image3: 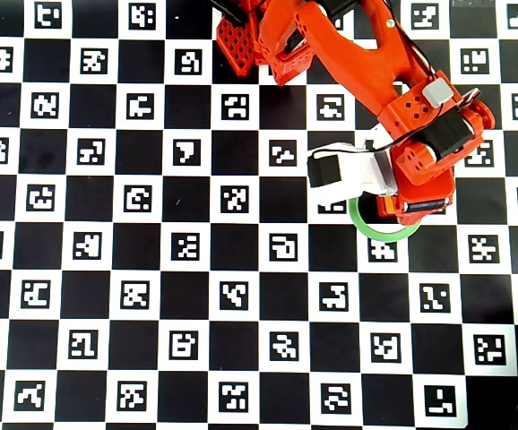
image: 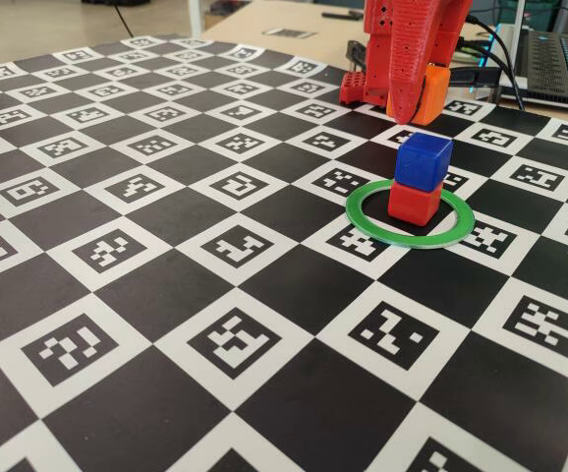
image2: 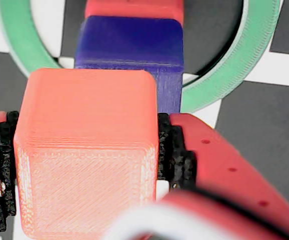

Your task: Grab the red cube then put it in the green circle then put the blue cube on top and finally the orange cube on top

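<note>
The red cube [image: 415, 203] sits flat inside the green circle [image: 363, 218], a thin bright ring lying on the checkered worktop [image: 166, 295]. The blue cube [image: 423, 159] rests squarely on top of the red one, turned slightly against it. The orange cube [image: 430, 95] hangs in the air just above the blue cube, apart from it, clamped between the fingers of the pincer [image2: 82, 155].

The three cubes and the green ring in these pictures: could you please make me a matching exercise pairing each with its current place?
Things:
1. red cube
2. blue cube
3. orange cube
4. green circle

Places:
A. held in the gripper, in the air above the stack
B. flat on the checkered board
C. inside the ring, on the board
D. on top of another cube

Pairs: 1-C, 2-D, 3-A, 4-B
</note>
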Robot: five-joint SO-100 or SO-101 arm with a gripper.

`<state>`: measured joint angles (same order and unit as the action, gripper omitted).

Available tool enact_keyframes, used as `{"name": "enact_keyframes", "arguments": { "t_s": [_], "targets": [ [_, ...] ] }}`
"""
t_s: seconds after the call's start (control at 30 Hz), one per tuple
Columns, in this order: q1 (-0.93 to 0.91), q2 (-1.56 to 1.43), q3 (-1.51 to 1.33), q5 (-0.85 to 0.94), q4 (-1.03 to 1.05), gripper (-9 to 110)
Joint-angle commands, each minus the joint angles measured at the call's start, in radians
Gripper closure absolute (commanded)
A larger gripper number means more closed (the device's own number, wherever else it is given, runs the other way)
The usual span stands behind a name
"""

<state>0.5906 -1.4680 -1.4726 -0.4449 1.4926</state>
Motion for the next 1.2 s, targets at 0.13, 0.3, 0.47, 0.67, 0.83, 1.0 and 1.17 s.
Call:
{"name": "enact_keyframes", "arguments": {
  "t_s": [0.13, 0.3, 0.47, 0.67, 0.83, 1.0, 1.17],
  "targets": [
    [0.021, -0.012, 0.044, -0.040, -0.011, 86],
    [0.032, -0.008, 0.043, -0.067, -0.017, 86],
    [0.054, -0.008, 0.035, -0.078, -0.015, 86],
    [0.063, -0.008, 0.018, -0.091, -0.021, 86],
    [0.063, -0.006, 0.008, -0.089, -0.021, 86],
    [0.061, -0.006, -0.018, -0.084, -0.032, 86],
    [0.057, -0.006, -0.035, -0.084, -0.040, 86]
  ]
}}
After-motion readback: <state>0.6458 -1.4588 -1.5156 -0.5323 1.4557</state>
